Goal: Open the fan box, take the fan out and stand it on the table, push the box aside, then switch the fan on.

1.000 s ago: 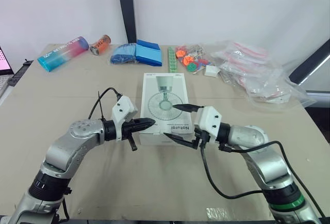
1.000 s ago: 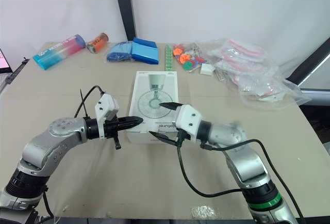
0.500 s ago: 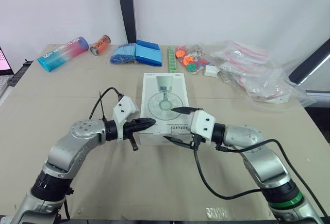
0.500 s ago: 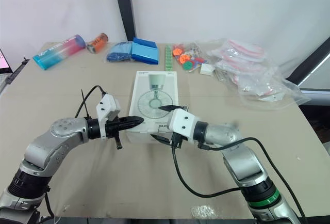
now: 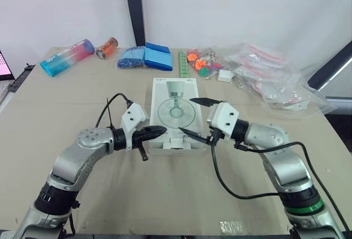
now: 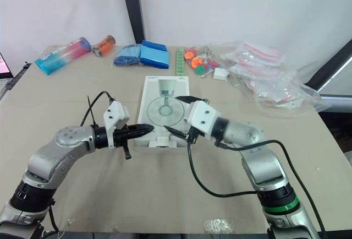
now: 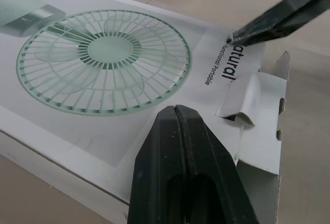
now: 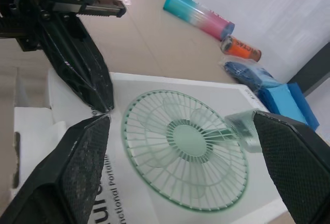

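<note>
The white fan box [image 5: 175, 97], printed with a green fan, lies flat at the table's centre. Its near end flap [image 5: 175, 144] hangs open toward me, and it also shows as the flap [image 7: 252, 110]. My left gripper [image 5: 159, 131] is shut with nothing held, its tip resting on the box's near left corner. In the left wrist view the shut left gripper [image 7: 181, 114] lies beside the printed fan. My right gripper [image 5: 193, 118] is wide open above the box's near right part, one finger high and one low by the flap. The right wrist view shows the right gripper [image 8: 180, 121] spread over the box top.
Along the far edge lie a pink-and-blue bottle [image 5: 67, 57], a can [image 5: 106, 47], blue packs [image 5: 146, 56], a green strip [image 5: 183, 63], colourful small parts [image 5: 201, 61], a small white box [image 5: 225, 75] and plastic bags [image 5: 275, 79]. A laptop [image 5: 4, 65] sits at the left edge.
The box's near end flap has come open. My right gripper has moved from the box's near end up and to the right, still open. The left gripper has stayed put.
</note>
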### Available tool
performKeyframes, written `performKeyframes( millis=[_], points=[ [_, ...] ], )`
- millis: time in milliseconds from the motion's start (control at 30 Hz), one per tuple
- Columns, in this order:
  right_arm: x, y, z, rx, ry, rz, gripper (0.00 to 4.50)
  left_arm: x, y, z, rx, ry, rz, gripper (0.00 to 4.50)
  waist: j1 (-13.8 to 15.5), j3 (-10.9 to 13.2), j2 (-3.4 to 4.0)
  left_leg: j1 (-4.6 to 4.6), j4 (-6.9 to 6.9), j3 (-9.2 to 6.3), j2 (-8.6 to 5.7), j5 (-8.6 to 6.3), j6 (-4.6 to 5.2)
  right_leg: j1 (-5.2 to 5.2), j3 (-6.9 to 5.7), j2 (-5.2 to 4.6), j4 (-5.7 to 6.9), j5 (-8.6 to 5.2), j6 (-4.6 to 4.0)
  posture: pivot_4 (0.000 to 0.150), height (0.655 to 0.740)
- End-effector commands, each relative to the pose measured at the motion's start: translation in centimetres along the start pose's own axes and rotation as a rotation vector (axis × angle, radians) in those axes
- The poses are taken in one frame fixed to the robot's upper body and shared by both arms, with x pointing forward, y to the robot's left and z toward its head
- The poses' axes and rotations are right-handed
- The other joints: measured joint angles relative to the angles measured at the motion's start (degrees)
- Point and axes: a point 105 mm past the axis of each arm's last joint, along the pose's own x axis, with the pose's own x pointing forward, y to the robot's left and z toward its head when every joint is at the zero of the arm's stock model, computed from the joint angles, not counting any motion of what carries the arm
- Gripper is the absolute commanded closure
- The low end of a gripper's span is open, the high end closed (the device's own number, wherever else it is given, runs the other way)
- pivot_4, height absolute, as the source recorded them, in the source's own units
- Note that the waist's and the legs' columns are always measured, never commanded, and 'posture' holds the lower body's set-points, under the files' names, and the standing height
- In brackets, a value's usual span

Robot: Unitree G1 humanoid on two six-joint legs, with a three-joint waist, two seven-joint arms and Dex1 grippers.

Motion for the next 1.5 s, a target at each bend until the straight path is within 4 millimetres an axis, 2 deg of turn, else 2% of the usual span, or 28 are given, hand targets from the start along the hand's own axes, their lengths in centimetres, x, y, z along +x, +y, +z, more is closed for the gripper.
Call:
performKeyframes(
  millis=[33,167,300,367,533,800,967,1033,1300,1400,1500],
  points=[
    [-0.7,-1.9,1.4,-0.069,-0.048,-0.066,0.00,0.0,0.5,-1.6,-0.026,0.061,0.024,4.47,0.0,0.0,0.00,0.00,0.00,-0.01,0.00,0.00,0.00,0.01,-0.01,0.00,0.00,0.00,0.00,0.150,0.7400],
    [-0.8,-2.0,2.2,-0.063,-0.083,-0.051,0.00,0.0,0.7,-1.6,-0.025,0.062,0.032,4.47,0.0,0.0,0.01,0.02,0.00,0.02,0.00,0.00,0.00,0.01,0.01,0.00,0.00,0.00,0.00,0.150,0.7400],
    [-0.8,-0.6,2.6,-0.036,-0.109,0.019,0.00,0.0,0.9,-1.6,-0.025,0.062,0.038,4.47,0.0,0.0,0.01,0.02,0.00,0.02,0.01,0.00,0.00,0.01,0.02,0.00,0.01,0.01,-0.01,0.150,0.7400],
    [-0.9,0.8,2.5,0.017,-0.118,0.080,0.00,0.0,0.9,-1.6,-0.026,0.062,0.040,4.47,0.0,0.0,0.01,0.02,0.00,0.01,0.01,0.00,0.00,0.01,0.01,0.01,0.01,0.00,-0.01,0.150,0.7400],
    [-1.8,3.0,1.6,0.118,-0.084,0.164,0.00,0.0,1.0,-1.6,-0.030,0.060,0.046,4.47,0.0,0.0,0.01,0.03,0.00,0.01,0.01,0.00,0.00,0.03,0.01,0.00,0.01,0.00,0.00,0.150,0.7400],
    [-4.5,6.8,-0.9,0.211,0.043,0.316,0.00,-0.1,0.9,-1.7,-0.033,0.064,0.053,4.47,0.0,0.0,0.01,0.07,0.00,0.01,0.01,0.00,0.01,0.07,0.01,0.01,0.01,-0.01,0.02,0.150,0.7400],
    [-5.6,8.5,-1.4,0.240,0.081,0.400,0.00,-0.1,0.9,-1.7,-0.029,0.068,0.055,4.47,0.0,0.0,0.00,0.15,0.00,0.05,0.01,0.00,0.01,0.13,0.03,0.03,0.00,-0.05,0.08,0.150,0.7400],
    [-6.1,9.4,-1.5,0.277,0.098,0.446,0.00,-0.1,0.9,-1.7,-0.027,0.070,0.055,4.47,0.0,0.0,0.01,0.15,0.00,0.03,0.01,0.00,0.00,0.14,0.03,0.03,0.00,-0.21,0.36,0.150,0.7400],
    [-8.3,13.0,-2.7,0.432,0.215,0.577,0.00,-0.1,1.1,-1.7,-0.024,0.074,0.061,4.47,0.1,0.0,-0.01,0.17,0.00,0.01,0.02,0.00,0.01,0.19,0.02,0.02,0.00,-0.23,0.38,0.150,0.7400],
    [-8.4,13.2,-3.1,0.433,0.219,0.547,0.00,-0.2,1.1,-1.6,-0.024,0.074,0.062,4.47,0.1,0.0,-0.02,0.18,0.00,0.01,0.02,0.00,0.00,0.19,0.02,0.02,0.00,-0.26,0.41,0.150,0.7400],
    [-8.1,12.1,-3.4,0.476,0.189,0.433,0.00,-0.2,1.2,-1.5,-0.042,0.063,0.067,4.47,0.1,-0.1,-0.07,0.21,0.00,0.04,0.02,0.00,0.00,0.21,0.05,0.04,0.00,-0.28,0.45,0.150,0.7400]
  ],
)
